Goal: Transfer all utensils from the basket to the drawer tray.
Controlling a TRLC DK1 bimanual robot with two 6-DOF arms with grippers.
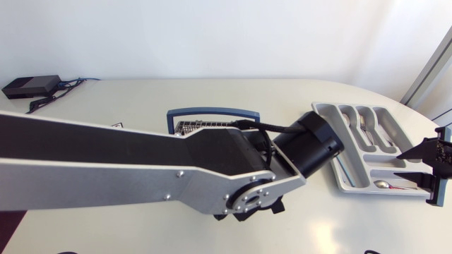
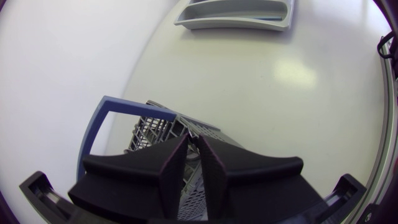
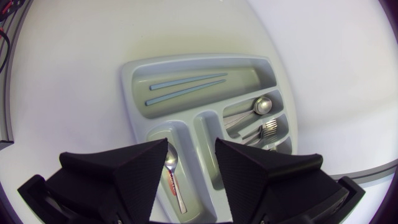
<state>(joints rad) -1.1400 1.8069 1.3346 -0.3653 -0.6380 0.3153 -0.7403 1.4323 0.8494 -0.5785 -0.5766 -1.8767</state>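
Wrist views, left fingers (image 2: pixel 171 171) narrowly apart over basket (image 2: pixel 155 124), right fingers (image 3: pixel 134 165) wide apart above spoon (image 3: pixel 172 163)

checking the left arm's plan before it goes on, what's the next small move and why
Probably ease the left gripper straight down into the basket: it hangs right over it, fingers a narrow gap apart with only basket grid showing between. The right gripper is open above the tray, a spoon lying under it.

Left arm (image 1: pixel 141 166) hangs over basket (image 1: pixel 212 113), beside tray (image 1: pixel 327 109).
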